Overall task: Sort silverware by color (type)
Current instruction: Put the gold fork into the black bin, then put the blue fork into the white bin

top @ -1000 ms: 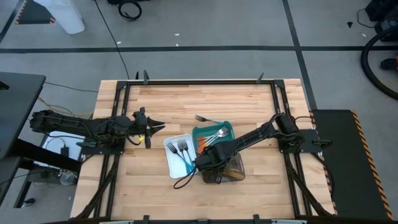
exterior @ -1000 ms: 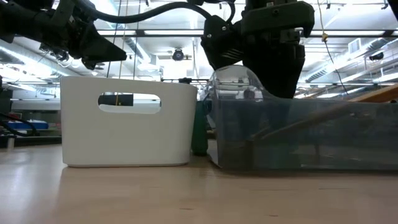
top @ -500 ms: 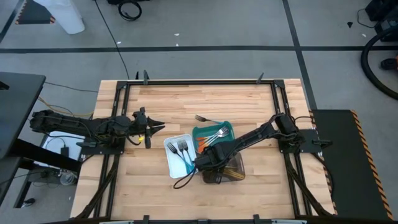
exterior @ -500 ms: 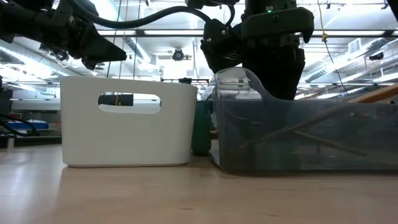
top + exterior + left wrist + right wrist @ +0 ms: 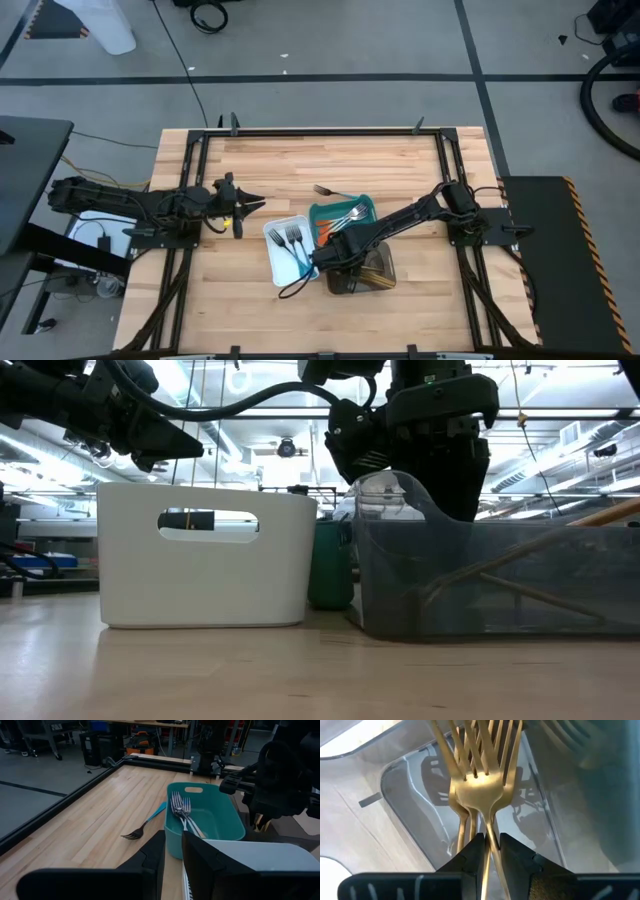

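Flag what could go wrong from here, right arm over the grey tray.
1. The right pincer sits low in the grey tray with a gold fork handle between its fingers; lifting may drag the fork back out.
2. The tray could shift again, nudging the teal tray.
3. One fork lies outside on the table, unsorted.

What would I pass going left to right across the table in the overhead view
Left gripper → white tray holding blue-handled forks → teal tray with silver forks, the loose fork on the wood behind it → grey tray of gold forks, with the right gripper over it.
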